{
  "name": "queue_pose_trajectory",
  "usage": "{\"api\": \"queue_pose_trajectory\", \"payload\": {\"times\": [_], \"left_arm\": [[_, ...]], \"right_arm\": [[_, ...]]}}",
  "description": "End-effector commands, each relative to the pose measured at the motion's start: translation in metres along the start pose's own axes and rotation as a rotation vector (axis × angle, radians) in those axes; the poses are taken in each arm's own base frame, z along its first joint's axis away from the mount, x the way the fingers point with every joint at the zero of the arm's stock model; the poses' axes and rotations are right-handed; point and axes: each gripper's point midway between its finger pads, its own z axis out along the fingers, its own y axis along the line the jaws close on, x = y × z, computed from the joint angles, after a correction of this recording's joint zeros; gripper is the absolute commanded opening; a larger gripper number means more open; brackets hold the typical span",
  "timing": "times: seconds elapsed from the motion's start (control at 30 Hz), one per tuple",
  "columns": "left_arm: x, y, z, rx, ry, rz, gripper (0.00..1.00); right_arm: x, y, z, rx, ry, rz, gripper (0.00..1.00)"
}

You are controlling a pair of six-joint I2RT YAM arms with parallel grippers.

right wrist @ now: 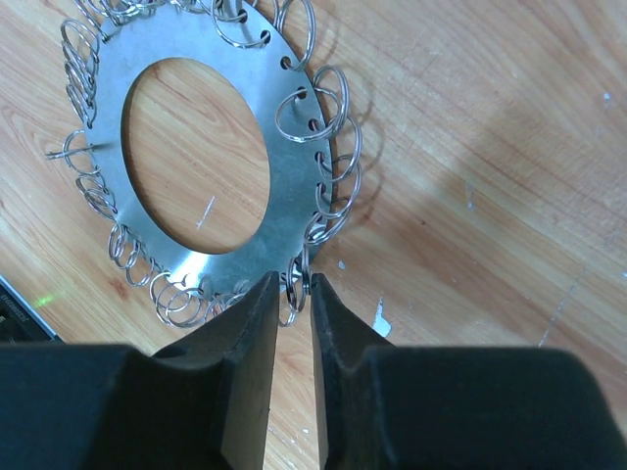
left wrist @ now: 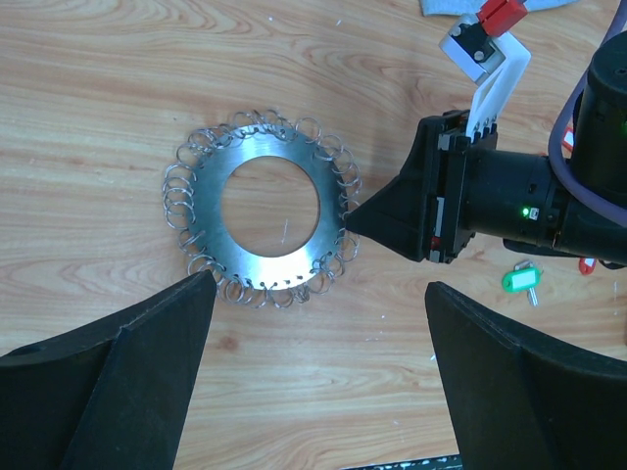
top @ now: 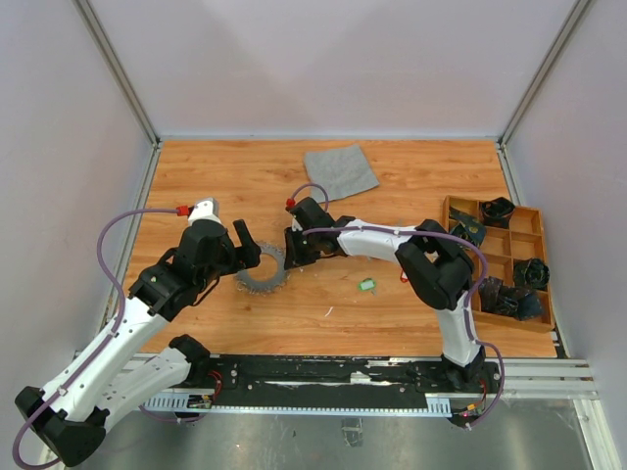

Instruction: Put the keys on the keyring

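The keyring (left wrist: 269, 208) is lying flat on the wooden table (top: 392, 313). The right gripper (right wrist: 294, 304) is pinching one small loop at its rim (jaws nearly closed). The left gripper (left wrist: 313, 382) is hovering nearby, jaws wide. A green key (top: 367, 285) is lying apart.

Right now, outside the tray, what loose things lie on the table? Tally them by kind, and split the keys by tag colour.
Keyring: 1
Green-tag key: 1
Red-tag key: 2 (partly hidden by the right arm)
Cloth: 1
Total: 5
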Motion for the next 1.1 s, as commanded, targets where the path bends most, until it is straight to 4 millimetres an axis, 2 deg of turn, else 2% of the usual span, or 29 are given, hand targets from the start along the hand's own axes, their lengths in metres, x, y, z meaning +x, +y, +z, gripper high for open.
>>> {"api": "queue_pose_trajectory", "payload": {"times": [0.0,0.27,0.43,0.63,0.8,1.0,1.07], "left_arm": [[-0.004,-0.002,0.0,0.01,-0.016,0.002,0.94],[-0.006,-0.002,-0.002,0.013,-0.021,-0.003,0.94],[-0.011,-0.003,-0.006,0.014,-0.033,-0.008,0.94],[-0.027,-0.008,-0.018,0.042,-0.083,-0.012,0.98],[-0.047,-0.022,-0.033,0.131,-0.153,0.013,1.0],[-0.068,-0.044,-0.05,0.24,-0.202,0.063,1.0],[-0.07,-0.055,-0.052,0.289,-0.194,0.09,1.0]], "right_arm": [[-0.014,-0.001,0.003,-0.016,-0.026,0.014,0.18],[-0.024,0.001,-0.013,-0.002,-0.084,-0.041,0.02],[-0.037,0.011,-0.039,-0.015,-0.151,-0.125,0.01],[-0.044,0.031,-0.08,-0.081,-0.209,-0.293,0.01],[-0.044,0.042,-0.12,-0.109,-0.268,-0.411,0.01],[-0.046,0.054,-0.179,-0.115,-0.376,-0.556,0.01],[-0.046,0.059,-0.203,-0.12,-0.423,-0.599,0.01]]}}
